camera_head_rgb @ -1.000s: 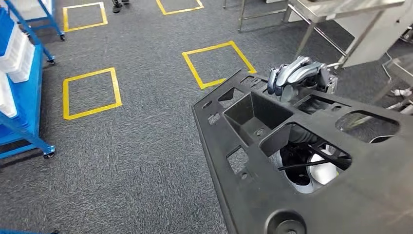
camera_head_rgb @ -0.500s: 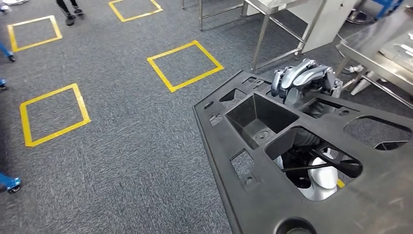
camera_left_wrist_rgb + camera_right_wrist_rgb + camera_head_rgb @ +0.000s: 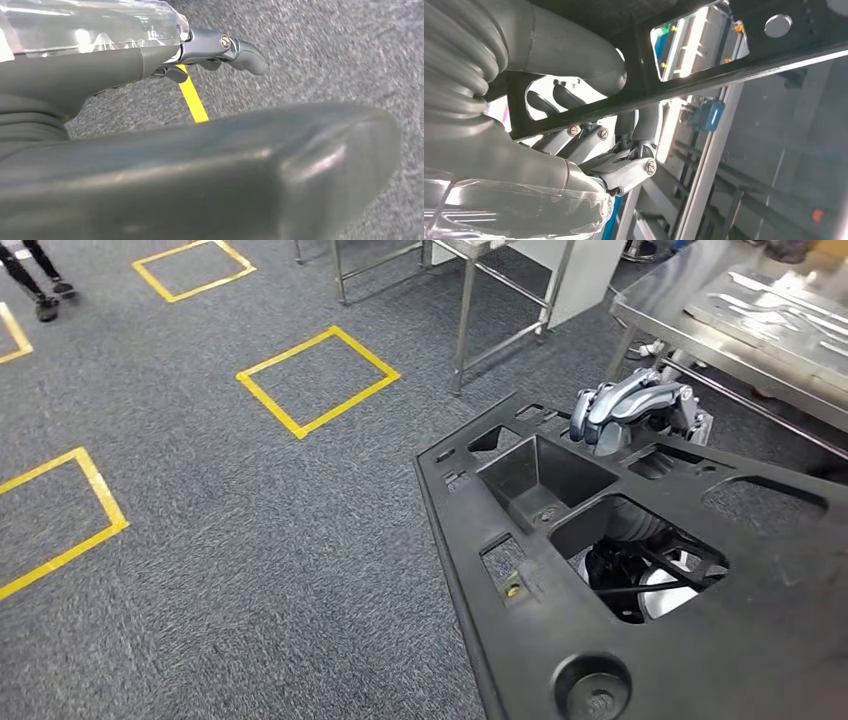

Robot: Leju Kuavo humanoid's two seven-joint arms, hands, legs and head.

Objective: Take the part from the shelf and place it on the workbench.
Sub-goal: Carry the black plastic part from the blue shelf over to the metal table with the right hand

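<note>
The grey carpet floor [image 3: 250,540] with yellow tape squares [image 3: 318,380] lies below, and the shiny steel bench [image 3: 740,320] stands ahead to the right; the large flat black moulded plastic part [image 3: 560,640], matte, with cut-out windows and one deep square pocket, is carried low in front of the body, its long axis running forward toward that bench. The right robot hand [image 3: 635,412], grey metal, curls its fingers over the far edge of the part and is the hand nearer to the bench; the left robot hand [image 3: 220,47] shows a grey thumb above the carpet, and I cannot tell what it grips.
</note>
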